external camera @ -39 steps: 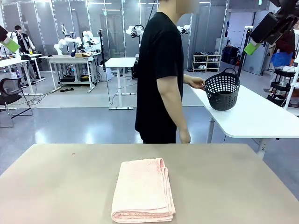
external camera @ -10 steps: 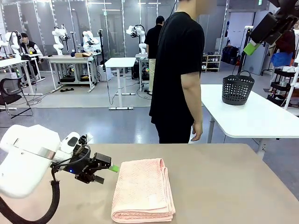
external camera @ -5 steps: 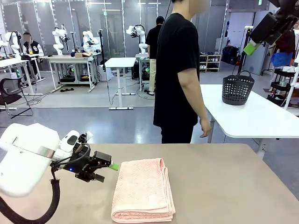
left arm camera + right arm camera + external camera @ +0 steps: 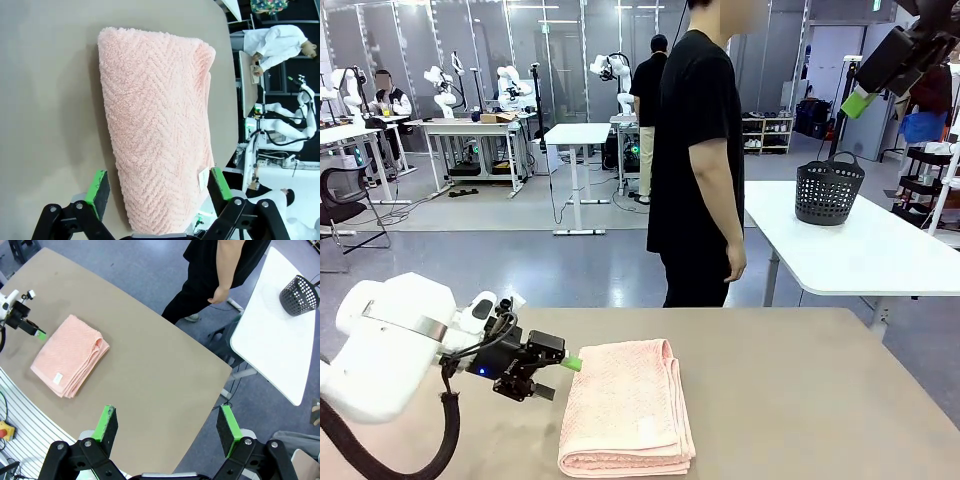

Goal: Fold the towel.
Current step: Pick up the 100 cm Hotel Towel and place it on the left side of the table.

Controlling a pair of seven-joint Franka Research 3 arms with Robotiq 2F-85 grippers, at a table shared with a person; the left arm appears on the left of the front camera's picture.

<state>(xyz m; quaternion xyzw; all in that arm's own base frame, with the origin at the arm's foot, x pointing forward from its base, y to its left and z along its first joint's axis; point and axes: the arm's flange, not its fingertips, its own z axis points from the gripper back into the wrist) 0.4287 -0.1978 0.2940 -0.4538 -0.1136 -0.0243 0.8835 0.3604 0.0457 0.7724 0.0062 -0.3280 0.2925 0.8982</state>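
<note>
The towel (image 4: 625, 405) lies folded into a narrow salmon-pink stack on the tan table (image 4: 800, 400), a white tag (image 4: 202, 179) near one end. My left gripper (image 4: 558, 378) is low over the table, right at the towel's far left corner, open and holding nothing. In the left wrist view the towel (image 4: 155, 130) stretches away between the spread fingers of the left gripper (image 4: 159, 184). My right gripper (image 4: 860, 100) hangs high at the upper right, open and empty. From the right gripper (image 4: 167, 426) I look down on the towel (image 4: 70, 355) and the left gripper (image 4: 30, 326).
A person (image 4: 700, 160) in black stands at the table's far edge, side-on, arms down. Behind to the right a dark basket (image 4: 828, 190) sits on a white table (image 4: 860, 260). The tan table has bare room right of the towel.
My left gripper has slid right, up to the towel's left edge. The person has shifted slightly and lowered an arm. The towel and right arm have not moved.
</note>
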